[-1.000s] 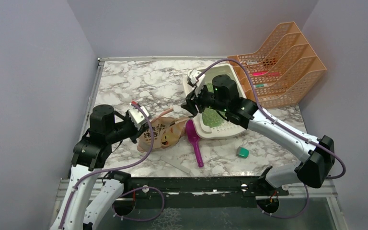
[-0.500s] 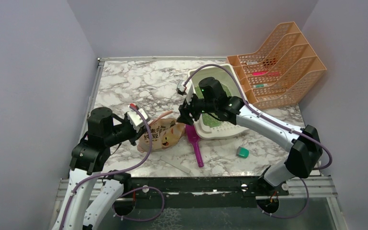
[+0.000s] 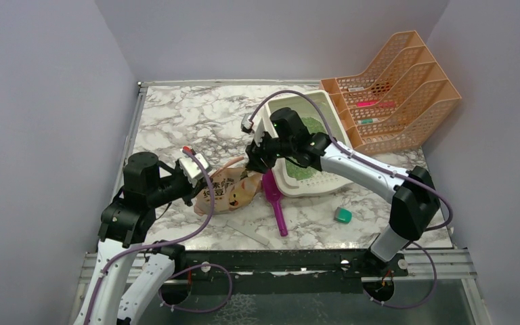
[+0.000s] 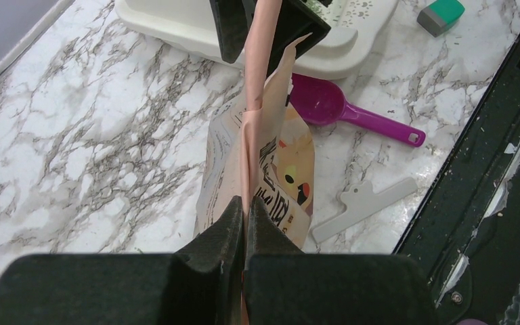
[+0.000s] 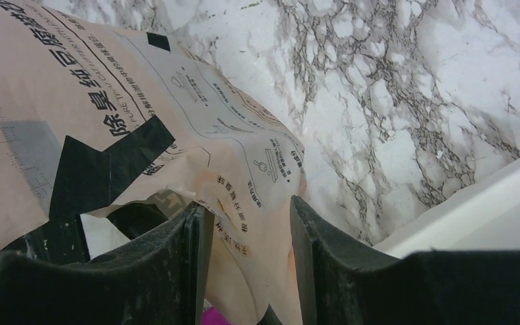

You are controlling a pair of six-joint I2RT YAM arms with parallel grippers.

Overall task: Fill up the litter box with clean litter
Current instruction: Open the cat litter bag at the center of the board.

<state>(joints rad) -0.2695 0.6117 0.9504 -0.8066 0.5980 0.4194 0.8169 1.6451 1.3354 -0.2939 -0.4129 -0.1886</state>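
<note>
The cream-white litter box (image 3: 332, 181) stands right of centre, with green clean litter (image 3: 302, 169) on its floor. A tan paper bag (image 3: 232, 190) lies to its left. My left gripper (image 3: 199, 180) is shut on the bag's pink upper edge (image 4: 246, 169). My right gripper (image 3: 255, 160) is at the bag's other end, next to the box's left rim. In the right wrist view its gripper (image 5: 250, 250) stands open astride a flap of the bag (image 5: 74, 101), with gaps beside the paper. The box rim (image 5: 474, 210) shows just to the right.
A magenta scoop (image 3: 275, 200) lies between bag and box. A white clip (image 3: 250, 234) and a small green block (image 3: 342, 215) rest near the front edge. An orange mesh file rack (image 3: 393, 88) stands at the back right. Grey walls close in both sides.
My right arm has swung left, from over the litter box down to the bag's right end. The left gripper and the bag have stayed put.
</note>
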